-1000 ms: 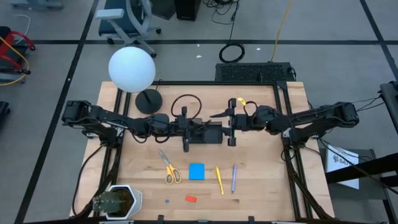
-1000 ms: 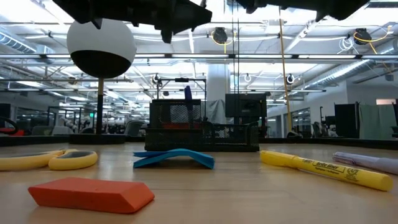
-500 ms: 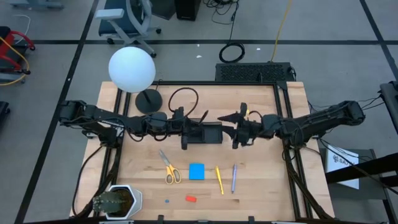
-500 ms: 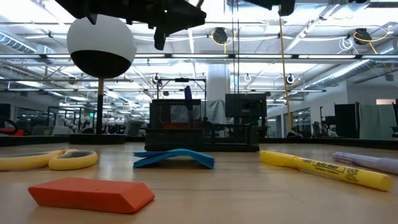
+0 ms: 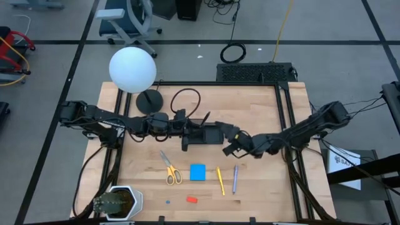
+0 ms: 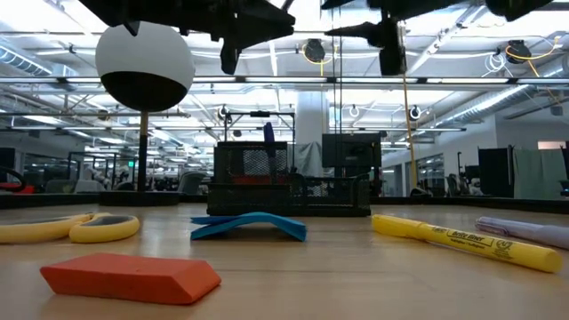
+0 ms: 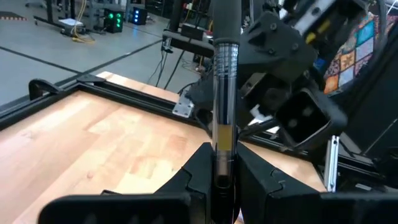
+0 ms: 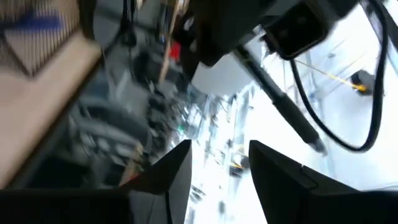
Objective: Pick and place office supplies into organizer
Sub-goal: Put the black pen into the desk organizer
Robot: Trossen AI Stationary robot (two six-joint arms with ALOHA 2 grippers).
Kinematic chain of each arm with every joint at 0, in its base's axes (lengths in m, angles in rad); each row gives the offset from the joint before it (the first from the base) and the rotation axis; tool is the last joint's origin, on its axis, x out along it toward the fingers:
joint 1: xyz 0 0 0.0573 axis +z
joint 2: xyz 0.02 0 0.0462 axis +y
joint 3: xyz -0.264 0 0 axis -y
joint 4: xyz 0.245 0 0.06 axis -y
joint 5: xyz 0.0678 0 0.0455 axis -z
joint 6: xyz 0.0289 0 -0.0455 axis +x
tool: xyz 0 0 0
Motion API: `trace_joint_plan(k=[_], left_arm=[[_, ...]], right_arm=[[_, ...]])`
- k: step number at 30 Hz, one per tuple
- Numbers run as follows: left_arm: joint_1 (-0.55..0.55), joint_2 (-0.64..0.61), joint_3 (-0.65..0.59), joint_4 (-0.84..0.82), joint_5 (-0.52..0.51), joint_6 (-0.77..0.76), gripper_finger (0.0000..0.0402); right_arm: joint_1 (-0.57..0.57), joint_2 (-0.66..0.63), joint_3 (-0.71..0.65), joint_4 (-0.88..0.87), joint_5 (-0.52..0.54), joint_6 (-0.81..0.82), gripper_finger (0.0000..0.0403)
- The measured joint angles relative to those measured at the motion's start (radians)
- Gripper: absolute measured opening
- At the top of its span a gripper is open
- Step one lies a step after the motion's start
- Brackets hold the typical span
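My left gripper [image 5: 189, 128] reaches in from the table's left, high above the left end of the black organizer [image 5: 211, 134], and is shut on a dark pen [image 7: 225, 62]. My right gripper [image 5: 228, 148] hangs open and empty in the air off the organizer's near right corner. Lying flat on the near half of the table are the yellow-handled scissors [image 5: 170, 169], the blue note pad [image 5: 198, 172], a yellow marker [image 5: 220, 180], a purple pen [image 5: 235, 178] and a red eraser [image 5: 192, 200]. In the low view a blue pen stands in the mesh organizer [image 6: 253, 182]. My left gripper pinches the dark pen between its two fingers, on the barrel just below its clear band [image 7: 219, 140]. The fingers run about level, coming from the table's left, and lie across the pen. The pen stands roughly upright above the fingers, lifted clear of table and organizer.
A lamp with a white globe [image 5: 132, 69] and a round black base [image 5: 149, 101] stands at the far left. A black cable loop [image 5: 185, 100] lies behind the organizer. A tiny blue item [image 5: 167, 202] lies near the eraser. Bare wood shows to the organizer's right.
My right gripper has drawn away from the pen and the organizer's far right side, swinging toward the table's near edge and a little down, and has rolled far over. My left gripper has stayed in place with the pen, rolling slightly.
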Motion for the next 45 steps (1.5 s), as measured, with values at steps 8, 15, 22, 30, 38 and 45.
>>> trace_joint_plan(k=[8, 15, 22, 30, 38, 45], left_arm=[[0.012, 0.059, -0.001, 0.023, 0.011, -0.022, 0.0048], [0.012, 0.073, 0.000, 0.078, 0.014, -0.025, 0.0048], [0.012, 0.074, 0.000, 0.075, 0.013, -0.025, 0.0048], [0.011, 0.074, 0.000, 0.075, 0.009, -0.027, 0.0048], [0.011, 0.074, 0.000, 0.078, 0.009, -0.028, 0.0048], [0.011, 0.074, 0.000, 0.082, 0.008, -0.029, 0.0048]], right_arm=[[0.000, 0.104, 0.000, 0.264, -0.033, -0.364, 0.0138], [0.000, 0.111, 0.000, 0.233, -0.096, -0.409, 0.0128], [0.000, 0.111, 0.000, 0.193, -0.196, -0.443, 0.0128], [-0.045, 0.111, 0.000, 0.185, -0.259, -0.501, 0.0128], [-0.088, 0.111, 0.000, 0.185, -0.323, -0.501, 0.0128], [-0.131, 0.111, 0.000, 0.166, -0.430, -0.494, 0.0128]])
